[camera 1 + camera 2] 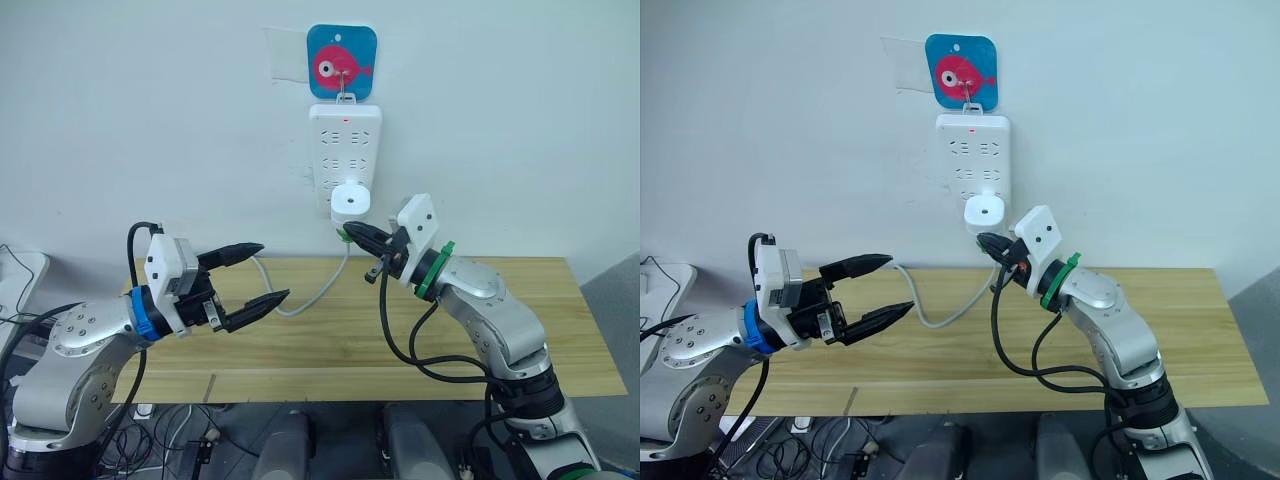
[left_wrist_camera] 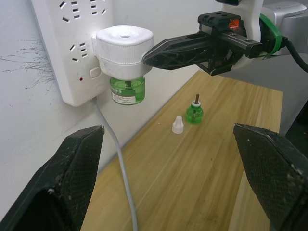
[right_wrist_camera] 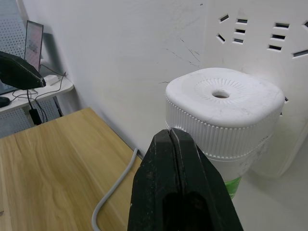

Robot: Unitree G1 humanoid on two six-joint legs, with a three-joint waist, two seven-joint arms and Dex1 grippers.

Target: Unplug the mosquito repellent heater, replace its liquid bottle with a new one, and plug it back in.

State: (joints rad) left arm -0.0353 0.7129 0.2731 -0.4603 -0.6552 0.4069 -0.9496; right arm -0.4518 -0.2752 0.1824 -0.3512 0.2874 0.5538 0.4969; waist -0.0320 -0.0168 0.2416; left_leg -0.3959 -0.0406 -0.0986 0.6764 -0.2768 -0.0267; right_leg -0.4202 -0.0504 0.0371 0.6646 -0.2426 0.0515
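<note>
While the mosquito repellent heater sits plugged into the wall power strip, the right gripper points at it, fingers closed together on nothing. Over the tabletop, the left gripper hangs wide open and empty.

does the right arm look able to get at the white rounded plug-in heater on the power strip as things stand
Probably yes. The right gripper, fingers shut, sits right beside the white rounded plastic mosquito repellent heater, which is plugged into the white wall power strip. Nothing stands between them, though the fingers would need to open first.
</note>
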